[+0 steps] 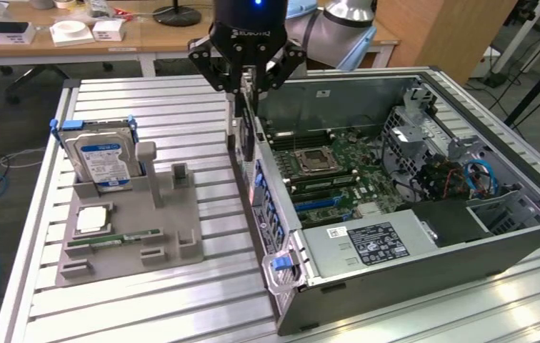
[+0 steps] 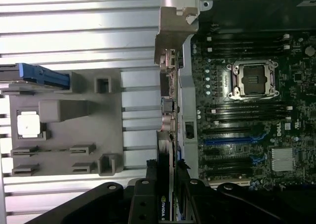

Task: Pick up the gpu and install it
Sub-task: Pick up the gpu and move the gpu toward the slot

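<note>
Nearest you on the slatted metal surface [image 1: 156, 300] sits the open computer case [image 1: 423, 257], its motherboard [image 1: 346, 164] exposed. At the exterior view's left is the grey holder [image 1: 179, 214]. It carries a memory stick [image 1: 113, 239] standing on its long edge, a processor chip [image 1: 93, 220] behind it, and farther back a hard drive [image 1: 101, 157] standing upright.

Beyond these, your hand [image 1: 243, 89] is clamped on the gpu [image 1: 242, 136]. The card hangs edge-on and upright from the fingers, raised over the case wall that faces the holder, between holder and motherboard. You cannot tell whether it touches that wall.

From the wrist, the hand [image 2: 165, 184] grips the gpu [image 2: 167, 140] by its long edge, with the silvery bracket [image 2: 175, 31] at the far end.
</note>
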You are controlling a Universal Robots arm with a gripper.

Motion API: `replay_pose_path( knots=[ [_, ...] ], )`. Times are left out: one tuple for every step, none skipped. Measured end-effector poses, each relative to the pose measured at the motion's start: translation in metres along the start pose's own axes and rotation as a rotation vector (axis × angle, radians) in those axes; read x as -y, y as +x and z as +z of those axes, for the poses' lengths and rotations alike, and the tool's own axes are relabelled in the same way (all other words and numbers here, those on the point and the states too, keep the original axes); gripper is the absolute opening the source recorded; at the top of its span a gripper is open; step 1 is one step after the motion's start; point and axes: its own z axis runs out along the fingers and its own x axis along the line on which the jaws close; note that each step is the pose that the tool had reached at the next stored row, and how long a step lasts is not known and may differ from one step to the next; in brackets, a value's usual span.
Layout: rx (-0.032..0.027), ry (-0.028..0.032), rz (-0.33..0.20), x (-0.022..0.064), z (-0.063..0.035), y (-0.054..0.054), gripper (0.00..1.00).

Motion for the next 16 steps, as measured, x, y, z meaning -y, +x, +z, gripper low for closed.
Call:
replay_pose_path(
  knots=[
    [-0.0003, 0.0000, 0.000, -0.0001, -0.0008, -0.001, 0.26],
    [-0.0004, -0.0002, 0.000, -0.0003, -0.0013, -0.003, 0.26],
    [-0.0006, -0.0002, 0.000, -0.0004, -0.0015, -0.005, 0.26],
    [-0.0009, -0.0001, 0.000, -0.0006, -0.0015, -0.007, 0.26],
    [-0.0012, -0.0001, 0.000, -0.0009, -0.0014, -0.010, 0.26],
    [-0.0016, -0.0002, 0.000, -0.0012, -0.0014, -0.014, 0.26],
    [-0.0021, -0.0002, 0.000, -0.0014, -0.0013, -0.017, 0.26],
    [-0.0027, -0.0001, 0.000, -0.0016, -0.0012, -0.021, 0.26],
    [-0.0030, -0.0001, 0.000, -0.0019, -0.0011, -0.024, 0.26],
    [-0.0035, 0.0000, 0.000, -0.0021, -0.0011, -0.027, 0.26],
    [-0.0038, 0.0001, 0.000, -0.0024, -0.0011, -0.030, 0.26],
    [-0.0041, 0.0000, 0.000, -0.0026, -0.0010, -0.033, 0.26],
    [-0.0045, 0.0001, 0.000, -0.0029, -0.0010, -0.036, 0.26],
    [-0.0048, 0.0001, 0.000, -0.0031, -0.0009, -0.040, 0.26],
    [-0.0051, 0.0002, 0.000, -0.0033, -0.0009, -0.043, 0.26],
    [-0.0053, 0.0001, 0.000, -0.0036, -0.0008, -0.046, 0.26]
  ],
)
